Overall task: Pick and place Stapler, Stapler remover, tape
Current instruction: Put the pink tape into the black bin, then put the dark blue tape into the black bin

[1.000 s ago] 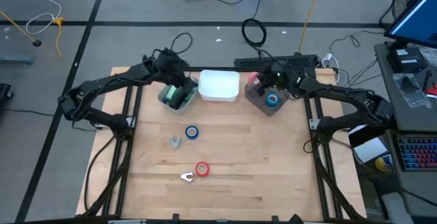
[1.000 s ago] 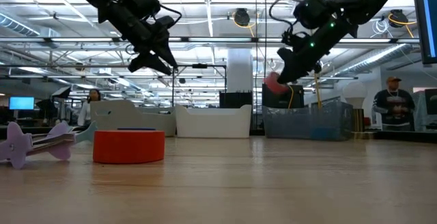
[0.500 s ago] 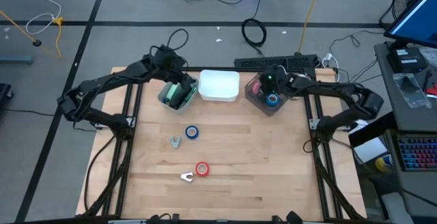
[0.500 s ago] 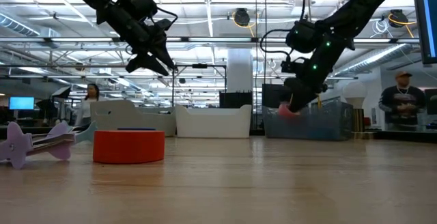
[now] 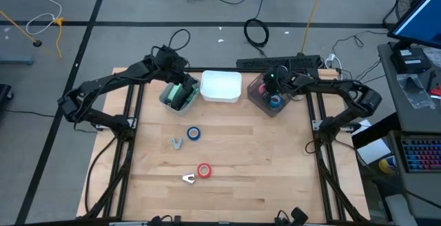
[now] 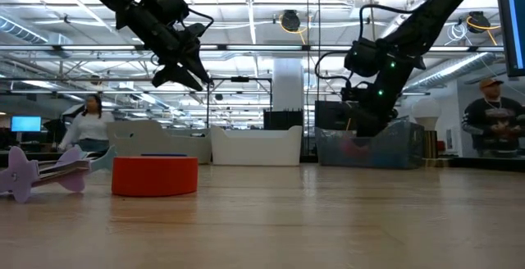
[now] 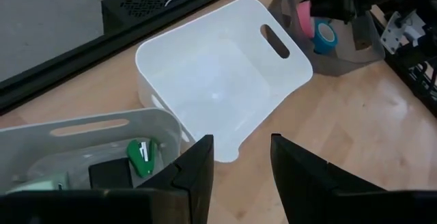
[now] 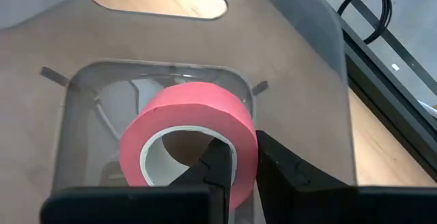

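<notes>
right gripper [image 8: 237, 157] pinches the wall of a pink tape roll [image 8: 188, 136], one finger inside the ring's white core and one outside, jaws narrow on it. it reaches down into the grey translucent bin [image 5: 265, 100] with the roll held on edge above the bin's floor. beside the roll in the same bin lies a blue tape roll [image 5: 275, 101]. the right arm [image 5: 331, 89] stretches in from the table's right edge, elbow bent, wrist dipped into the bin; in the low view its gripper [image 6: 361, 125] sits at the bin's rim.

just to the left of that bin stands a white bin [image 5: 221, 86], and beyond it a light grey bin [image 5: 178, 96] holding green and dark staplers [image 7: 142, 156]. left gripper [image 7: 240, 169] hovers above that bin's edge, fingers partly apart and holding nothing, its arm [image 5: 110, 87] bent in from the table's left edge.

nearer the table's front, well away from both grippers, lie another blue tape roll [image 5: 194, 134], a grey staple remover [image 5: 177, 142], a red tape roll [image 5: 204, 171] and a pale staple remover [image 5: 188, 178] touching it.
</notes>
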{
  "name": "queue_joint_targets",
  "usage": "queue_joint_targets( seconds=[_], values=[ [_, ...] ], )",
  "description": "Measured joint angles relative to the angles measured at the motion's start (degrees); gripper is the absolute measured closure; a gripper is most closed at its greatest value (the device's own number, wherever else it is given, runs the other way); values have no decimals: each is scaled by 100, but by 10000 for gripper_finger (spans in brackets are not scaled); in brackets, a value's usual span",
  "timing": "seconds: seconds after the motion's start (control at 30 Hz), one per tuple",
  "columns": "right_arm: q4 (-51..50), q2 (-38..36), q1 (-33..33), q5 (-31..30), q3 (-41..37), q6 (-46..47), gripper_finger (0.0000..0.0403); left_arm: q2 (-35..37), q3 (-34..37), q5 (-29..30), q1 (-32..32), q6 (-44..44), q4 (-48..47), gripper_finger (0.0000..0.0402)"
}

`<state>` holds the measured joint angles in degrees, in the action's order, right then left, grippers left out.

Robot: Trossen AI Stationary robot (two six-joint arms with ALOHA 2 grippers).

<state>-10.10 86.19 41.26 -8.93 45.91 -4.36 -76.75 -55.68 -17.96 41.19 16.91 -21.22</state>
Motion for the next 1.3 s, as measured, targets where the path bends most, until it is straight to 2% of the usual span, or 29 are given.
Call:
queue_joint_targets(
  seconds=[0.47, 0.8, 1.3],
  values=[
    [-5, 0, 82, 168, 0, 0, 365, -2, 0, 4, 0, -31, 30, 254],
    [-103, 0, 80, 156, 0, 2, 332, -2, 0, 3, 0, -68, 25, 254],
    [-33, -219, 65, 155, 0, 42, 328, -2, 0, 0, -2, -136, 18, 254]
  ],
)
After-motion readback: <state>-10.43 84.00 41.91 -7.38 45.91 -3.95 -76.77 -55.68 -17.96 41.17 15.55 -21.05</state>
